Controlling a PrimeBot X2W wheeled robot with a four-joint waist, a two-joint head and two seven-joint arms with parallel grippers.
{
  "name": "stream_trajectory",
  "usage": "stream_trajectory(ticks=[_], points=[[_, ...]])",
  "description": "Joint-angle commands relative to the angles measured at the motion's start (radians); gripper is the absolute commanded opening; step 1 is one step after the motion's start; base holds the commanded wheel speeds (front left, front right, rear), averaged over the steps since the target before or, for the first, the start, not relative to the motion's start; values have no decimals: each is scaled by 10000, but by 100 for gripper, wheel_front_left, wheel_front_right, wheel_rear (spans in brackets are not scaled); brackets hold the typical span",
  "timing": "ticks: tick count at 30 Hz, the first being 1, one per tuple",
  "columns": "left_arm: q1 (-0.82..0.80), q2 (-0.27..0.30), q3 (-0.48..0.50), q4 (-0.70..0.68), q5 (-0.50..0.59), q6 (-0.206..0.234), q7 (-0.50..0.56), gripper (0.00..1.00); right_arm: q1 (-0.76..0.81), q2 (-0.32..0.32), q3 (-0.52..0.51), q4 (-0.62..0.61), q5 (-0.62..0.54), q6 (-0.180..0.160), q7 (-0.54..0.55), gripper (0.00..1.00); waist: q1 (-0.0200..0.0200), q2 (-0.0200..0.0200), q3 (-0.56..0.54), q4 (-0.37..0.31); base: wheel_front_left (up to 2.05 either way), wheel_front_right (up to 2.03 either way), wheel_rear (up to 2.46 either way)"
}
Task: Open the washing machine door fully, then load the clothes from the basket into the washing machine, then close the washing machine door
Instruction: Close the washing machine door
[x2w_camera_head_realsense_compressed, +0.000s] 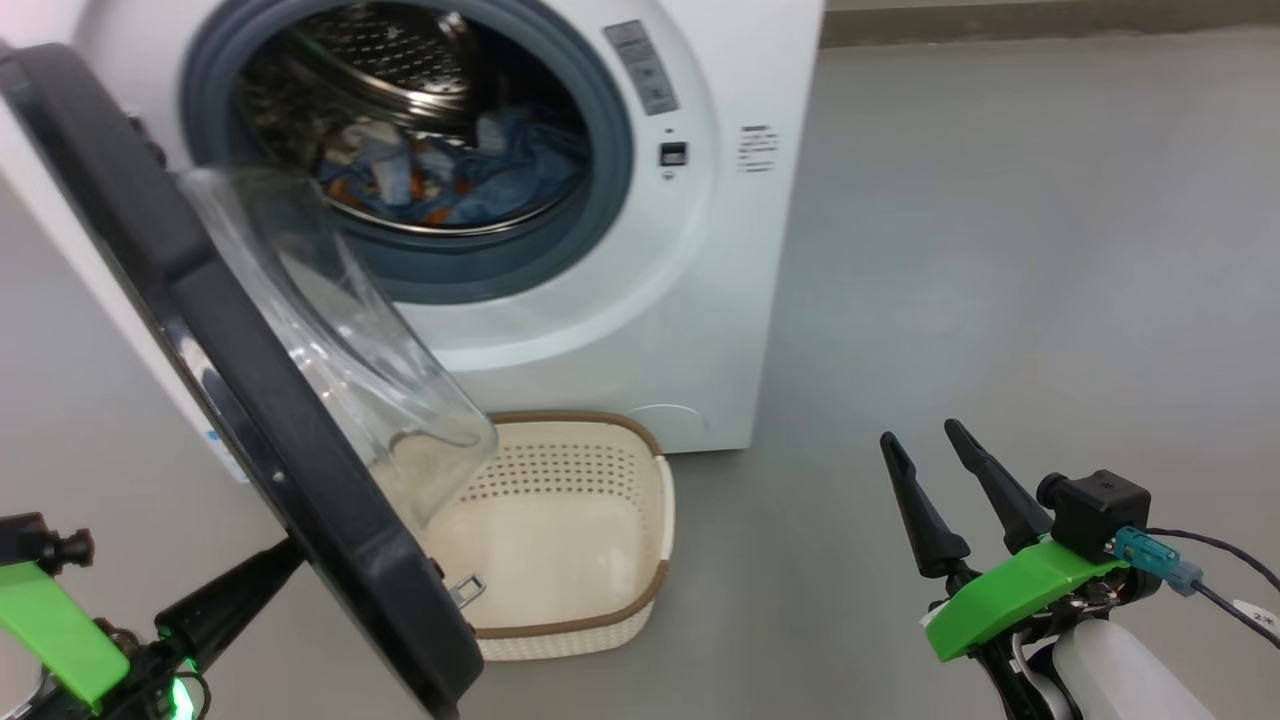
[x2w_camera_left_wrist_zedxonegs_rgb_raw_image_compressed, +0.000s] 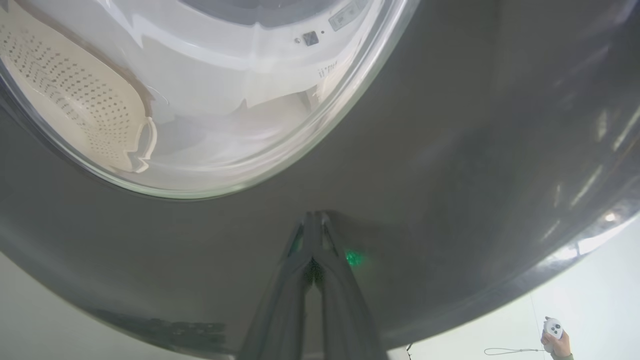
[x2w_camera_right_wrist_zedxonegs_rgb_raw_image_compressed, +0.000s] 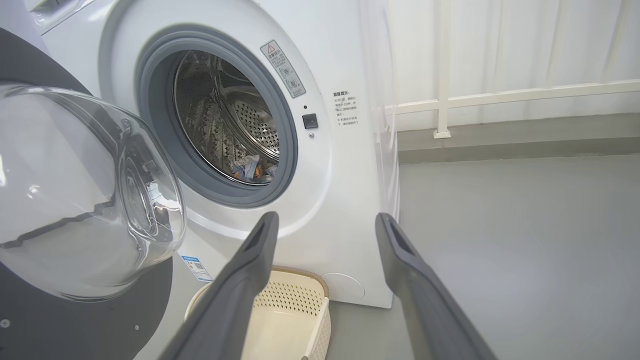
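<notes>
The washing machine (x2w_camera_head_realsense_compressed: 640, 330) stands with its door (x2w_camera_head_realsense_compressed: 250, 400) swung partway out, the glass bowl (x2w_camera_right_wrist_zedxonegs_rgb_raw_image_compressed: 85, 200) facing the drum. The clothes (x2w_camera_head_realsense_compressed: 450, 170), blue with orange bits, lie inside the steel drum and also show in the right wrist view (x2w_camera_right_wrist_zedxonegs_rgb_raw_image_compressed: 250, 170). Below the door on the floor, the basket (x2w_camera_head_realsense_compressed: 560, 530) is empty. My left gripper (x2w_camera_left_wrist_zedxonegs_rgb_raw_image_compressed: 315, 217) is shut, its tips against the door's black outer face, low at the left in the head view (x2w_camera_head_realsense_compressed: 290, 552). Out to the right my right gripper (x2w_camera_head_realsense_compressed: 930, 445) stands open over the floor, holding nothing.
Grey floor (x2w_camera_head_realsense_compressed: 1000, 250) stretches right of the machine. A white railing (x2w_camera_right_wrist_zedxonegs_rgb_raw_image_compressed: 500, 95) and curtain run along the back right. A person's hand holding a white controller (x2w_camera_left_wrist_zedxonegs_rgb_raw_image_compressed: 555, 334) is beyond the door's edge.
</notes>
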Motion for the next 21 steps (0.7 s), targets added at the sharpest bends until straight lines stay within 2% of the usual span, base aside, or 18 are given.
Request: stream_trajectory(ticks=[1,4,10,21], points=[[-539,119,321,-214,30,-91,-44,0,-91,21,108,-270,-46,73,-123,100,0,0,159,-714,0,0,0],[-650,-21,344,-99,8,-56,-183,0,-90,55,100,-290,-56,73,-123,100,0,0,137,-1253,0,0,0],[-905,-164,501,46,150,-118,-656,0,-46,114,100,-313,-31,73,-124,100,0,0,212,-1880,0,0,0],[-1495,-471,426,431,385,-511,-1252,0,12,201,10,-403,-81,73,-124,100,0,0,369,-2102,0,0,0]])
